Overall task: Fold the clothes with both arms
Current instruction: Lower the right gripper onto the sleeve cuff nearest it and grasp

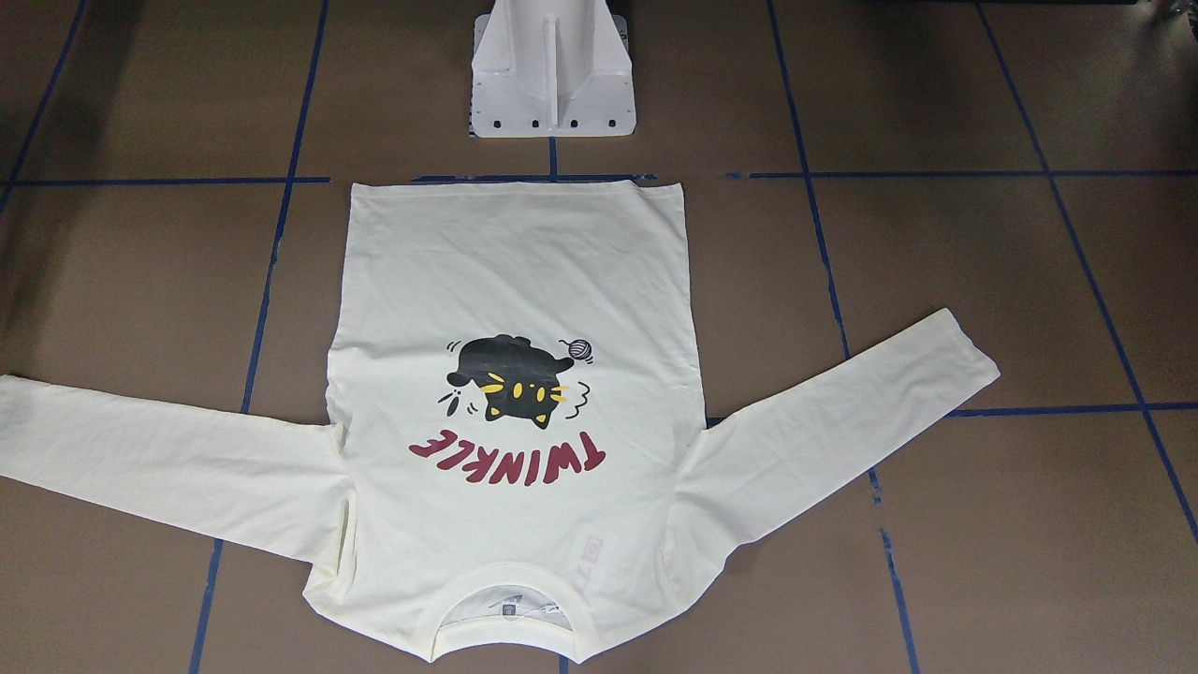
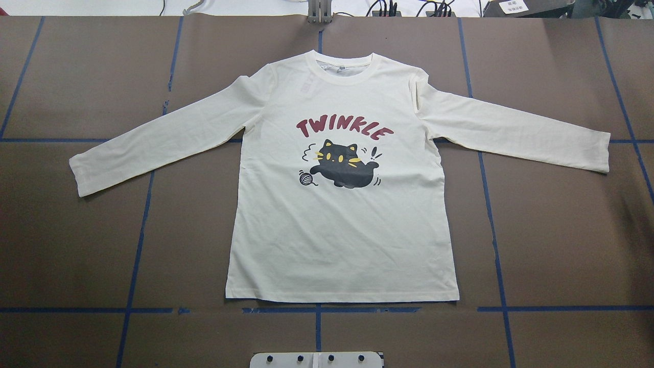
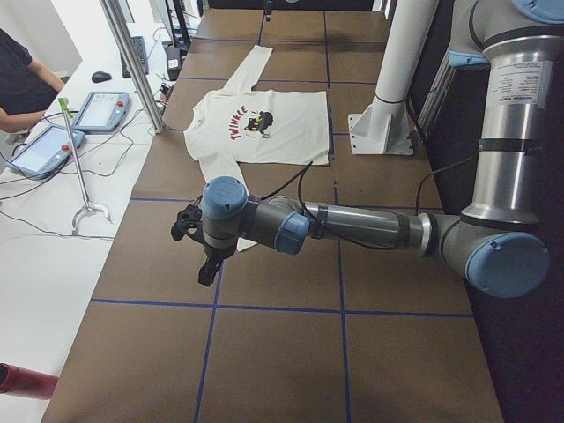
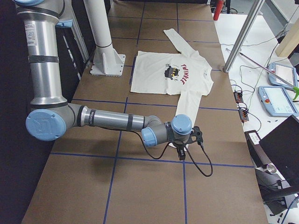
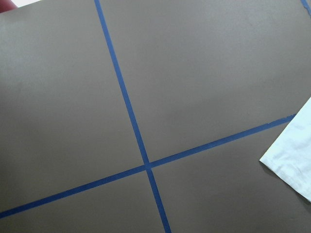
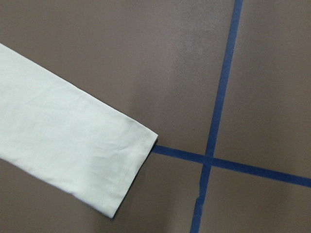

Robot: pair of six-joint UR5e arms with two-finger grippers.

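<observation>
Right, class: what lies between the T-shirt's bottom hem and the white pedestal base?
Only bare brown table and blue tape lines, as the overhead view shows.

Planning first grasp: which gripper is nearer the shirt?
Right, narrowly: the right gripper hangs just past one sleeve cuff of the shirt; the left gripper sits farther off the other cuff.

T-shirt lies flat on the counter, print side up, hem just in front of the pedestal, collar on the far side from it. Left sleeve runs out to the robot's left, right sleeve to its right. Left gripper hangs over the counter just past the left sleeve's end, right gripper just past the right sleeve's end.
</observation>
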